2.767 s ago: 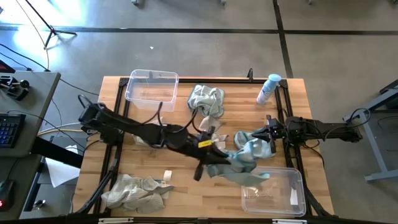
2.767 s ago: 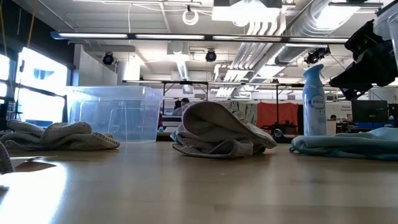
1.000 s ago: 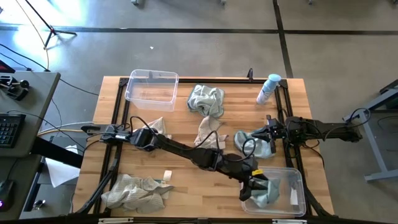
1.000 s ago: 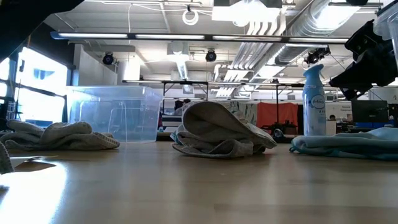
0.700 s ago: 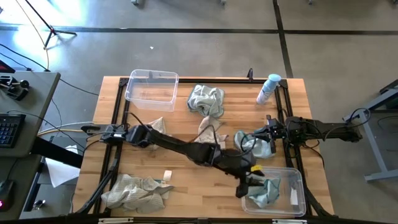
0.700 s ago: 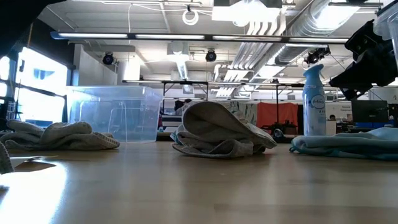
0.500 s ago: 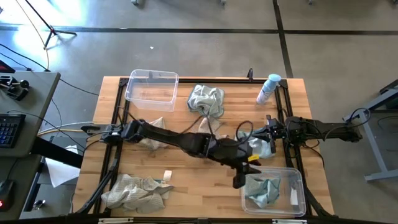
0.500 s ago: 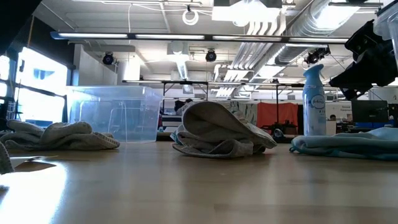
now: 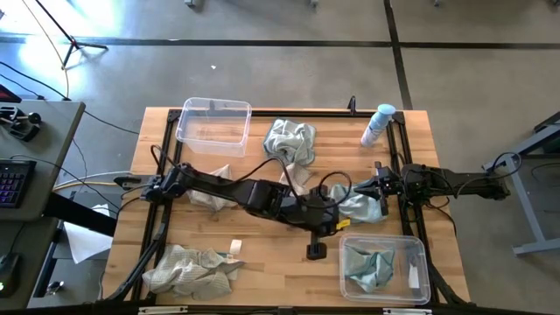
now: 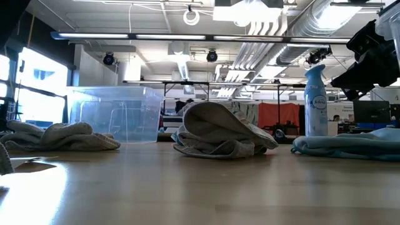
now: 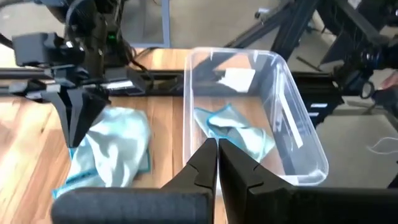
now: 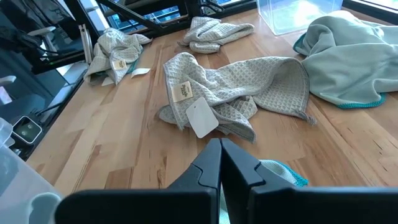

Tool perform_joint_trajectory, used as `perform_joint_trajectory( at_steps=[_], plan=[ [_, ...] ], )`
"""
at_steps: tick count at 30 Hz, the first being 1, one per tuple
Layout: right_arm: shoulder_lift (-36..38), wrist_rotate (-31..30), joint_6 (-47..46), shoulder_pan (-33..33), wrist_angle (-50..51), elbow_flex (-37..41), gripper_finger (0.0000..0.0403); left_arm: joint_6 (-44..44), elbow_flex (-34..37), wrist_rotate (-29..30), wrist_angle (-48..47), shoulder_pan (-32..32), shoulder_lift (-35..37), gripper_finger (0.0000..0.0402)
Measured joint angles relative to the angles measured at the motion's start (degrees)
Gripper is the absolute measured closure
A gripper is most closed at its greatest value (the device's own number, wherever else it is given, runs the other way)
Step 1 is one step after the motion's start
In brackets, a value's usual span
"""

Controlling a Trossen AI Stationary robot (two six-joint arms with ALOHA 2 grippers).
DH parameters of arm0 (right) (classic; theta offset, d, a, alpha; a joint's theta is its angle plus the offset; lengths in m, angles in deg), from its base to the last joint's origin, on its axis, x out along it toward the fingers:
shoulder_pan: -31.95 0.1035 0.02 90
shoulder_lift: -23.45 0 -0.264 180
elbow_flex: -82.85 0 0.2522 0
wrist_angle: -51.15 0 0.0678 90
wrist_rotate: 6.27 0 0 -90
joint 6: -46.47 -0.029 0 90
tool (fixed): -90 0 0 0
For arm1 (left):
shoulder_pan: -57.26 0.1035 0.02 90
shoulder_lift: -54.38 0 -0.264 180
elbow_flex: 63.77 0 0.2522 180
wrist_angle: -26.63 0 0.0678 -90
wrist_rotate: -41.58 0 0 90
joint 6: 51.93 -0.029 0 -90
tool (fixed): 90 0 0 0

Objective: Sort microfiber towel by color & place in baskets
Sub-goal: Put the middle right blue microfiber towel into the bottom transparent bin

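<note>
One teal towel [image 9: 367, 267] lies crumpled inside the near-right basket [image 9: 420, 254], which bears a white label; the left wrist view shows this teal towel [image 11: 236, 130] too. My left gripper [image 9: 315, 253] hangs shut and empty just left of that basket. A second teal towel [image 9: 357, 206] lies on the table under my right gripper [image 9: 378, 187], which is shut and held above it. Beige-grey towels lie at the far middle [image 9: 290, 140], the middle [image 9: 293, 182] and the near left [image 9: 188, 267]. The far-left basket [image 9: 213, 127] holds nothing.
A white spray bottle with a blue cap [image 9: 378, 124] stands at the far right. My left arm stretches across the table's middle from the left, over another beige towel [image 9: 214, 185]. A small white tag [image 9: 234, 248] lies on the wood near the near-left towel.
My left gripper has drawn back from over the near-right basket toward the table's left, and now hangs outside the basket's left wall. The teal towel stays lying in the basket, clear of the fingers.
</note>
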Motion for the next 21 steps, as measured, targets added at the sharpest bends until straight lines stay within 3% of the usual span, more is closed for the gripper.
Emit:
perform_joint_trajectory(
  at_steps=[4,8,14,17,21],
  plan=[
    [0.02,-0.01,0.0,0.0,-0.02,0.01,0.0402,0.22,0.03,0.5,-2.43,-0.12,-0.02,0.0401],
    [0.0,0.0,0.0,0.0,-0.01,0.01,0.0402,3.89,5.45,2.16,-2.78,-1.31,0.22,0.0401],
    [0.0,-0.44,-3.68,-0.02,-0.43,-0.01,0.0402,10.42,18.07,3.09,1.36,-2.72,3.12,0.0401],
    [-0.24,-2.29,-8.36,-0.02,-2.27,0.01,0.0402,11.12,25.69,4.34,8.53,-2.86,7.85,0.0401],
    [-1.15,-2.71,-6.5,0.02,-11.43,0.01,0.0402,12.55,39.45,7.69,16.98,-3.17,16.59,0.0401]
  ],
)
